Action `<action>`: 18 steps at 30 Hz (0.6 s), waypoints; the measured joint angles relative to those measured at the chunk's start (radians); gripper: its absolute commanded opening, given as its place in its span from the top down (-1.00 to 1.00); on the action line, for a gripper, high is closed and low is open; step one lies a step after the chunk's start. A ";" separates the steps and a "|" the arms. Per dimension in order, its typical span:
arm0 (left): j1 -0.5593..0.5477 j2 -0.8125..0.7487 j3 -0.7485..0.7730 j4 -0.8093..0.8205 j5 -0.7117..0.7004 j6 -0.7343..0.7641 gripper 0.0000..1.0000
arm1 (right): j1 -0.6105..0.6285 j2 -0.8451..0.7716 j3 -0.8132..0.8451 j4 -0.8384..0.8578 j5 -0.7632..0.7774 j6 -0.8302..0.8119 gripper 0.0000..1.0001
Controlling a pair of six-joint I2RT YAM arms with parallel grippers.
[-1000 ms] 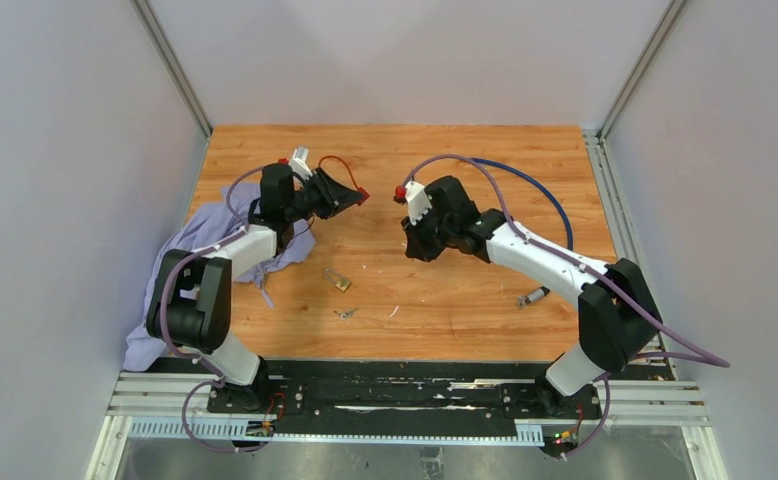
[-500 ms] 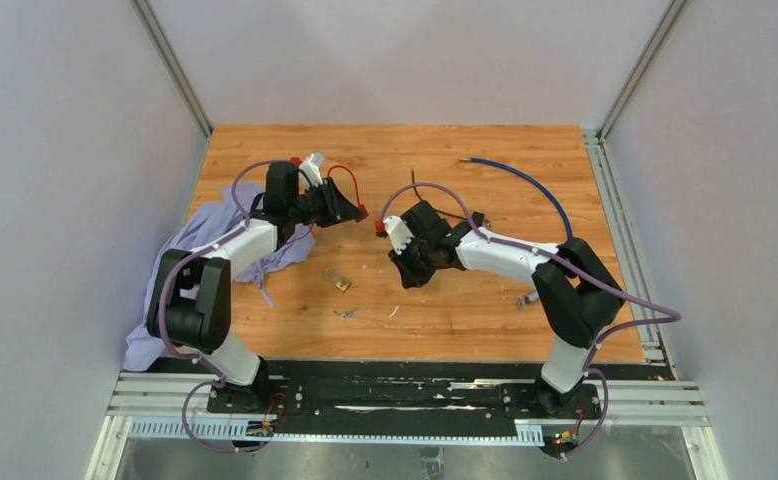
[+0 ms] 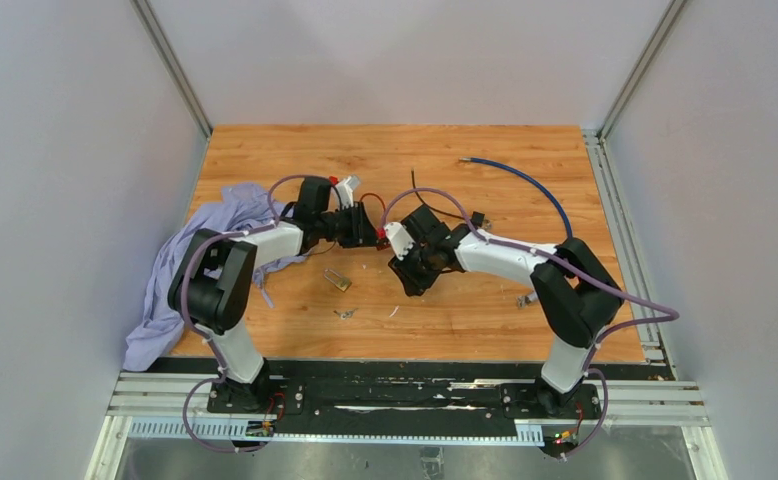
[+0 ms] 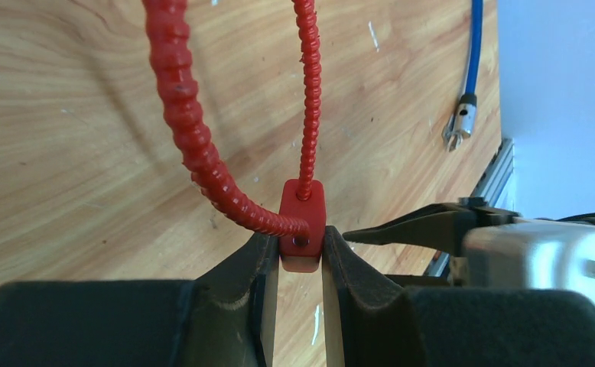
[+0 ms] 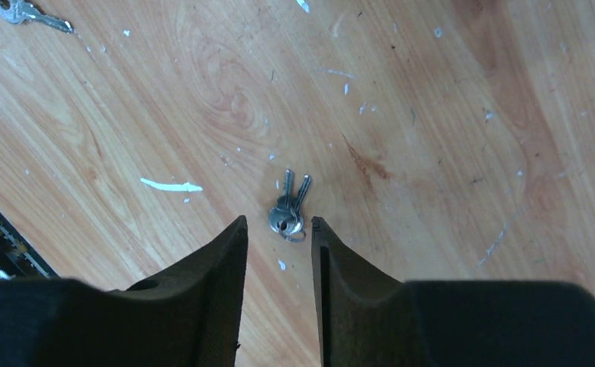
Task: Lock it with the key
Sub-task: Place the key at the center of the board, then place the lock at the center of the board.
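Note:
My left gripper (image 4: 300,246) is shut on the red body of a cable lock (image 4: 302,222). Its red ribbed cable (image 4: 183,130) loops up and away. In the top view this gripper (image 3: 369,232) hangs over the table's middle. My right gripper (image 5: 277,220) is open and points down at the wood. A small bunch of silver keys (image 5: 288,211) lies just beyond its fingertips. In the top view the right gripper (image 3: 406,276) sits close beside the left one and hides that bunch. One right finger (image 4: 417,228) shows in the left wrist view, right of the lock.
A brass padlock (image 3: 338,282) and another set of keys (image 3: 345,313) lie on the wood, front left of the grippers. Those keys also show in the right wrist view (image 5: 21,11). A purple cloth (image 3: 190,255) lies at the left. A blue cable (image 3: 530,182) lies at the back right.
My left gripper has moved forward and down over the table's middle with the red lock. My right gripper has moved forward, down over the keys, ending beside the left one.

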 measured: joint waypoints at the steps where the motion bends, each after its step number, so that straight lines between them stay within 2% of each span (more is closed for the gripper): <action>1: -0.008 0.011 0.000 -0.001 0.005 0.000 0.97 | 0.000 -0.009 -0.005 -0.005 -0.001 -0.006 0.18; 5: -0.033 0.047 0.000 -0.004 0.023 0.000 0.96 | 0.000 -0.071 -0.019 -0.022 -0.010 -0.030 0.09; 10: -0.069 0.083 0.000 -0.004 0.046 0.000 0.88 | -0.031 -0.167 -0.023 -0.035 -0.029 -0.064 0.06; 16: -0.101 0.135 0.003 -0.006 0.063 -0.012 0.80 | -0.184 -0.257 -0.023 -0.035 -0.027 -0.076 0.06; 18: -0.102 0.164 0.011 -0.012 0.063 -0.012 0.72 | -0.221 -0.275 -0.023 -0.035 -0.022 -0.079 0.06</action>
